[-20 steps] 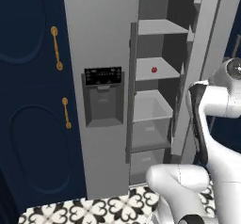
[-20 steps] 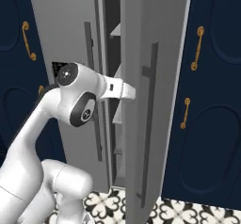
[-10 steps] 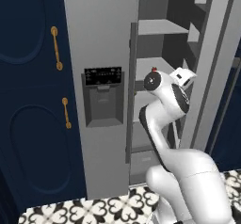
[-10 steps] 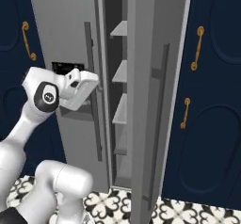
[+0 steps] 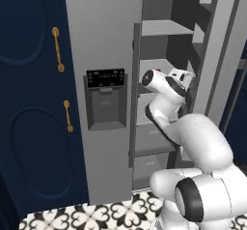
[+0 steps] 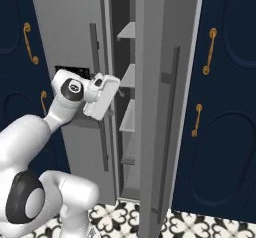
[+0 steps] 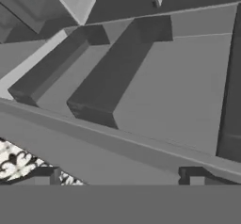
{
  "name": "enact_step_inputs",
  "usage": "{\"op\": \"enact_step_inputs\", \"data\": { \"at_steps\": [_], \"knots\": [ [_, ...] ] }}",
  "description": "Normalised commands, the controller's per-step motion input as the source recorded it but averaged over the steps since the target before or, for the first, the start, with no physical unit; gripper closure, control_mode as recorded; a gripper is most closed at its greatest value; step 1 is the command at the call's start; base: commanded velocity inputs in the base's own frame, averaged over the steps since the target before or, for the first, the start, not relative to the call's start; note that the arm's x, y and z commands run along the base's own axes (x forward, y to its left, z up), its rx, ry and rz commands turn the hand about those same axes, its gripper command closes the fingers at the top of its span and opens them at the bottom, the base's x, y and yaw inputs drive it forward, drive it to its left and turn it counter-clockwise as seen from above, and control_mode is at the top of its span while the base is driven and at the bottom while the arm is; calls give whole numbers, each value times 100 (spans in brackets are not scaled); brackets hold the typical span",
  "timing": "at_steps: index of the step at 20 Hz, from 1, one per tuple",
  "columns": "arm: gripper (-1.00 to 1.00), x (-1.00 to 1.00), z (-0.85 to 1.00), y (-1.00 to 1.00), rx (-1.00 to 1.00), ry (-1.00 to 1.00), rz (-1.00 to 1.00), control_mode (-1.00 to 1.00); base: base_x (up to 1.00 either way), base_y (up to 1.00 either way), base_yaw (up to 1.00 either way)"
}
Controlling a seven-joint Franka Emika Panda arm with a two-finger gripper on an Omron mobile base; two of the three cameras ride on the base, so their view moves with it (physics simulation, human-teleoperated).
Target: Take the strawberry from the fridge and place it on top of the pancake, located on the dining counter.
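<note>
The gripper (image 7: 120, 173) sits at the open side of the fridge (image 5: 101, 55), aimed in at its grey shelves (image 7: 164, 96). Its 2 fingertips (image 7: 44, 173) stand wide apart with nothing between them. The strawberry can be made out on the middle shelf; it shows as a bit of red just above the arm, partly hidden behind it.

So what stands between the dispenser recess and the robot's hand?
A long dark-grey vertical door handle, seen in the left base view.
</note>
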Motion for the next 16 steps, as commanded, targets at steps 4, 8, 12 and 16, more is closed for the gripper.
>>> {"op": "enact_step_inputs", "data": {
  "at_steps": [4, 8, 12, 16],
  "knots": [
    [-100, 0, -15, -97, -8, 12, -16, -100, 0, 0, 0],
    [-100, -11, -8, -100, -4, 3, -17, -100, 0, 0, 0],
    [-100, -18, -4, -100, 0, 0, -15, -100, 0, 0, 0],
    [-100, -7, -4, -98, 0, 0, -12, -100, 0, 0, 0]
  ]
}}
